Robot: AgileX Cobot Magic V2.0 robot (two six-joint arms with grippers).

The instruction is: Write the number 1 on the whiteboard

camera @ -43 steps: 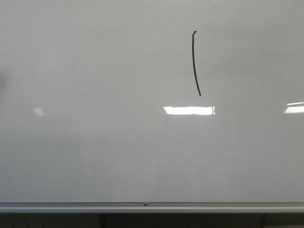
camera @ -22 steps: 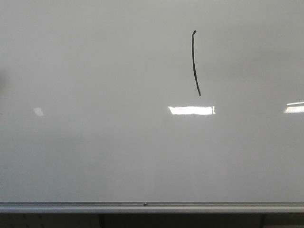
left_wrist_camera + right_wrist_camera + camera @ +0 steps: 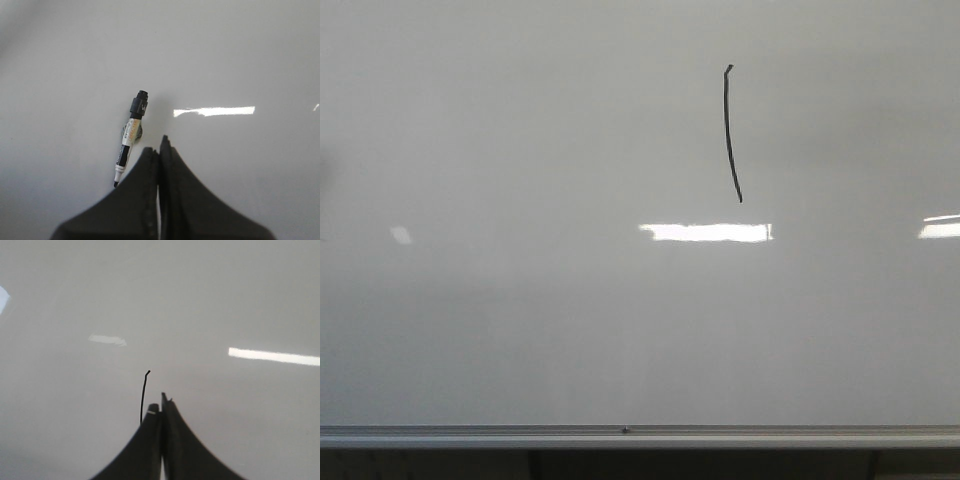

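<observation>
the number 1 [image 3: 729, 133] sits right of middle on the whiteboard [image 3: 520, 330]. a marker [image 3: 130, 137] lies loose beside the left gripper [image 3: 159, 152]; both it and the right gripper [image 3: 161, 407] are pinched together, empty.

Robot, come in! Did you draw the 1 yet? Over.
Both grippers, left and right, shut, empty. Thin black number 1 drawn on glossy pale whiteboard. Black-capped marker lying loose. Nothing blocking.

The whiteboard [image 3: 520, 330] is the supporting surface: glossy, pale grey-white, with a silver edge strip along its near side. The number 1 [image 3: 730, 135] is drawn on it as a thin black stroke. A marker [image 3: 130, 137] lies flat on the board surface.
</observation>
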